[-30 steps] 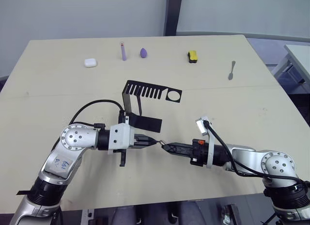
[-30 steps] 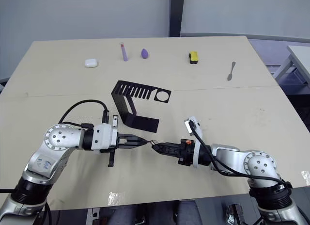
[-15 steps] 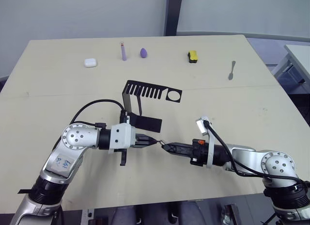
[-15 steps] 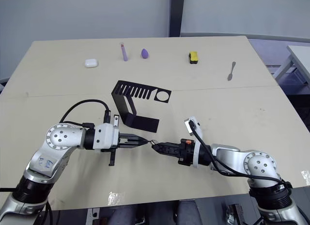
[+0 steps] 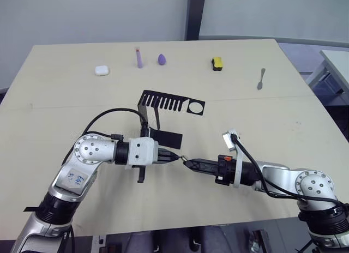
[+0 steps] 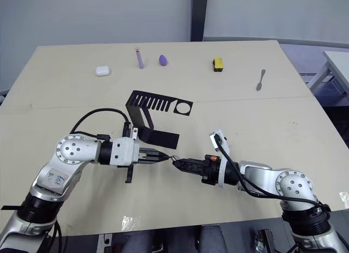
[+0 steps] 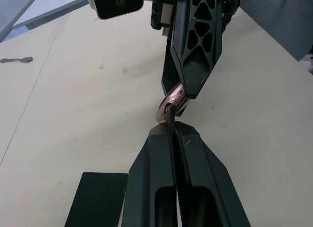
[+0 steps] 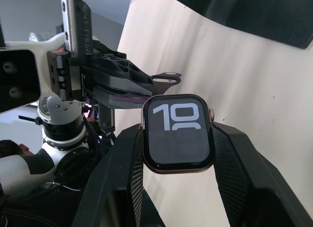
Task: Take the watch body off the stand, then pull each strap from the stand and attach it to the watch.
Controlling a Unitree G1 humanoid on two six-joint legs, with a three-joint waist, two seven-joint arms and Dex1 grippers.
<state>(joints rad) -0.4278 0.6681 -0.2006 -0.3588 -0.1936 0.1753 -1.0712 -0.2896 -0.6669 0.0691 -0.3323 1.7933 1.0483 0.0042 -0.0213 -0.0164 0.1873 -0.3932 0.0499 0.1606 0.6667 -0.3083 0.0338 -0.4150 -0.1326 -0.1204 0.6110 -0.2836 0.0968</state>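
Observation:
The watch body (image 8: 178,133), with a black screen, white digits and a pale gold rim, sits between the fingers (image 8: 234,163) of my right gripper (image 5: 187,164), which is shut on it. My left gripper (image 7: 173,131) is shut on a thin dark strap (image 7: 170,120). The strap's end meets the edge of the watch body (image 7: 172,99). The two grippers face each other tip to tip well above the table, in front of the stand (image 5: 163,107). The stand is black, with a slotted top plate and a round hole.
Along the far side of the table lie a white earbud case (image 5: 101,70), a purple tube (image 5: 139,58), a purple egg shape (image 5: 161,59), a yellow-and-black block (image 5: 217,62) and a spoon (image 5: 261,78). The stand's flat base (image 5: 167,137) lies just behind my left fingertips.
My left wrist has shifted a little to the right, toward the watch, and its elbow has moved up. The right gripper and the watch have barely moved.

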